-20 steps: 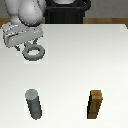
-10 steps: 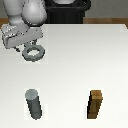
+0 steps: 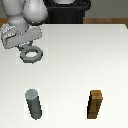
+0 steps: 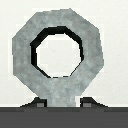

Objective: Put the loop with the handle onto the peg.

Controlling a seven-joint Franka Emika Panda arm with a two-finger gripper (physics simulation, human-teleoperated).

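Observation:
My gripper [image 3: 22, 46] is shut on the stubby handle of the loop with the handle [image 3: 31, 54], a flat grey ring held at the exterior view's upper left. The ring juts out from the fingers toward the near side. In the wrist view the ring [image 4: 57, 50] fills the frame, its round hole is empty, and its handle runs down between the dark fingertips [image 4: 35, 103] of the gripper [image 4: 61, 102]. The peg [image 3: 34, 104], an upright grey cylinder, stands on the white table well nearer than the ring and apart from it.
A brown wooden block [image 3: 96, 104] stands upright at the exterior view's right, level with the peg. The robot's dark base [image 3: 67, 10] sits at the far edge of the white table [image 3: 85, 60].
The gripper and the held ring have shifted a little toward the near side and slightly to the exterior view's left. Peg and block have not moved.

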